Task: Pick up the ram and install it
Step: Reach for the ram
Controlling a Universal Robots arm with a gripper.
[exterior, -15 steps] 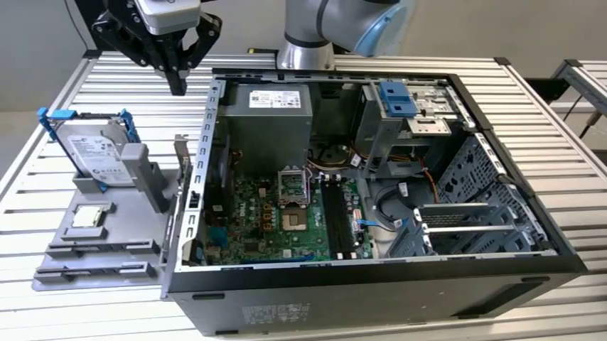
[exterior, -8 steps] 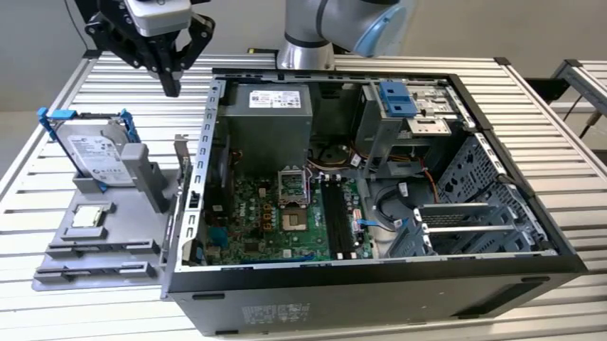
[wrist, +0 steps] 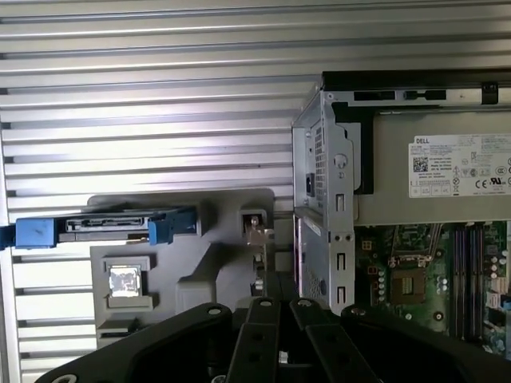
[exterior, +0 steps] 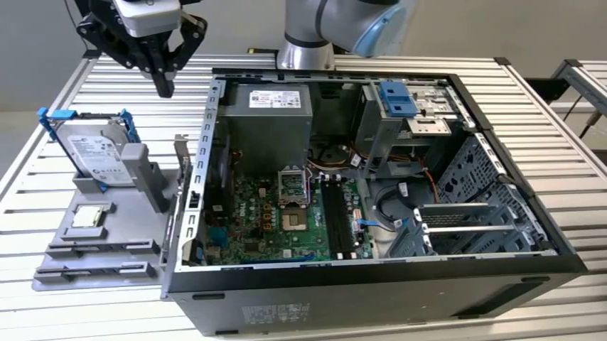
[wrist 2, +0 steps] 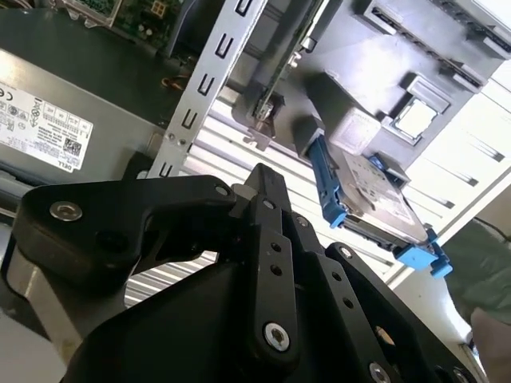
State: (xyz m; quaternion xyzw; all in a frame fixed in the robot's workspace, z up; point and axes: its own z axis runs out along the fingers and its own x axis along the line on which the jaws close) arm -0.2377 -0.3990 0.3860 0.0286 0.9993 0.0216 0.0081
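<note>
An expansion card shows as a thin strip standing upright at the side of the grey parts fixture (exterior: 67,245), right next to the open computer case (exterior: 379,284). In both wrist views it appears edge-on (wrist: 255,239) (wrist 2: 279,60). My black gripper (exterior: 164,89) hangs well above the slatted table, behind the fixture and off the case's rear corner on the exterior view's left. Its fingers meet at one tip with nothing between them. In the first wrist view the gripper (wrist: 278,303) sits just beside the card's top edge. The motherboard's memory slots (exterior: 335,213) lie inside the case.
A silver hard drive in a blue frame (exterior: 93,153) stands on the fixture, with a small square processor chip (exterior: 90,217) in front of it. Inside the case are the power supply (exterior: 270,114), a blue-latched drive bay (exterior: 399,99) and cables. Slatted table (exterior: 569,185) surrounds everything.
</note>
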